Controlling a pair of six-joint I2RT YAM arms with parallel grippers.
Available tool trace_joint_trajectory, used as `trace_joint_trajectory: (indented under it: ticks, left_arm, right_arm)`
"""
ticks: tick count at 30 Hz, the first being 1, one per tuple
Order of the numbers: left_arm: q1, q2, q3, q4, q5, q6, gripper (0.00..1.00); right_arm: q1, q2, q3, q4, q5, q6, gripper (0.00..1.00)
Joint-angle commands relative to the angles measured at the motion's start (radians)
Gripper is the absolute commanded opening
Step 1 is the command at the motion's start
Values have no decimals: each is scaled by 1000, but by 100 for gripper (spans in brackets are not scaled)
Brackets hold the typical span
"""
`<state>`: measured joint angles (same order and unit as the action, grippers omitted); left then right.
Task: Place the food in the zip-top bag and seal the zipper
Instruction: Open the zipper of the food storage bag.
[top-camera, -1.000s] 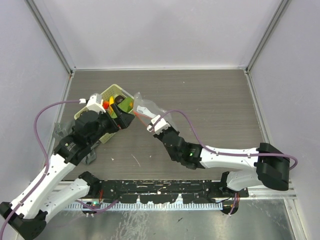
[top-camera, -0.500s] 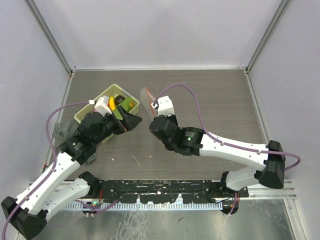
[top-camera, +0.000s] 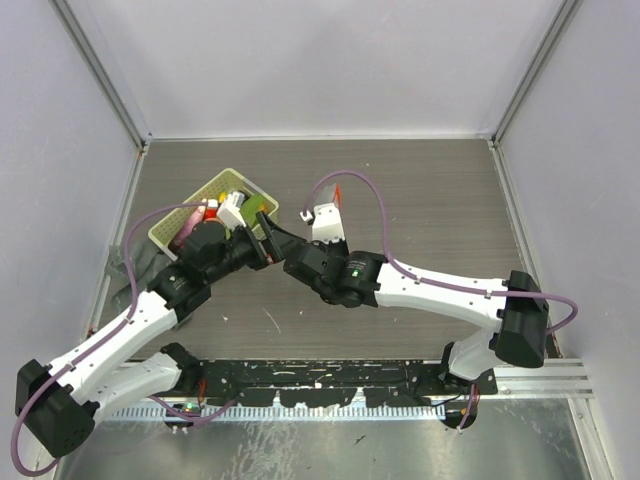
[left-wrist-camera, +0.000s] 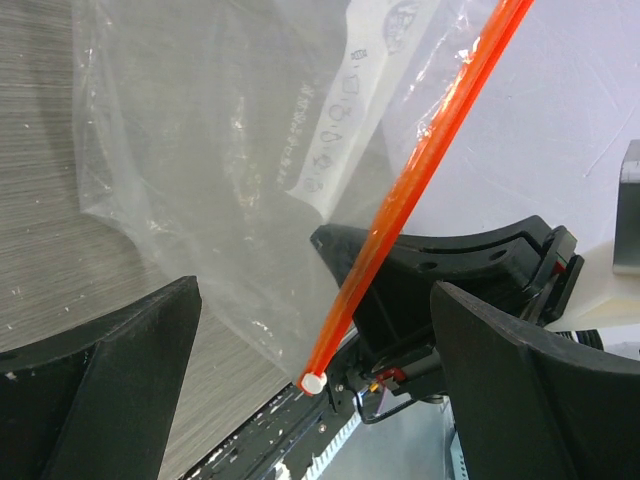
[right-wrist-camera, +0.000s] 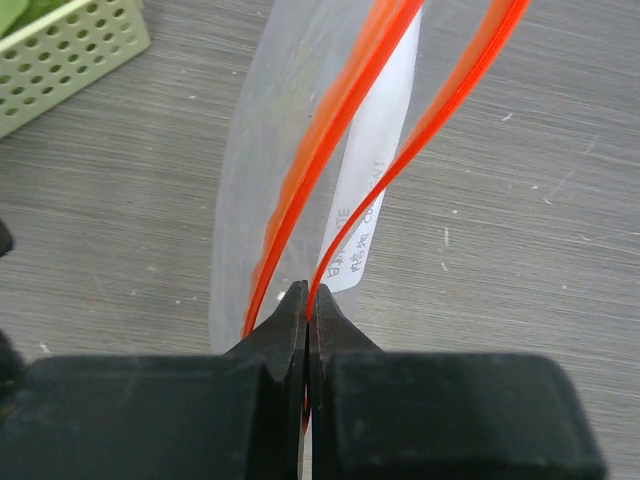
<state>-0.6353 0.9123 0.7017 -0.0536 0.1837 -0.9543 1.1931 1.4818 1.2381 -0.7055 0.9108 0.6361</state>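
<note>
The table (top-camera: 430, 200) is carrying a yellow-green mesh basket (top-camera: 215, 180) near its far-left corner. The zip-top bag (right-wrist-camera: 250, 200) is hanging above the table just right of that basket. The left gripper (left-wrist-camera: 315, 288) is standing wide open, gripping nothing, with the bag's corner between its fingers. The right gripper (right-wrist-camera: 306, 295) is pinching tight on the zipper (right-wrist-camera: 340, 130), whose two strips are gaping apart. The food (top-camera: 205, 210) is lying in the basket
</note>
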Motion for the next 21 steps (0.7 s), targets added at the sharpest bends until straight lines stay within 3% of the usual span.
trace_joint_trajectory:
  ticks: [1, 10, 21]
  left_arm:
    - [-7, -1, 7, 81, -8, 2, 98]
    - [-8, 0, 27, 63, -21, 33, 100]
    - [-9, -26, 65, 58, -44, 43, 99]
  right_arm:
    - [-1, -47, 21, 120, -52, -8, 0]
    - [-1, -135, -5, 262, -90, -115, 0]
    - [-1, -124, 12, 267, -72, -182, 0]
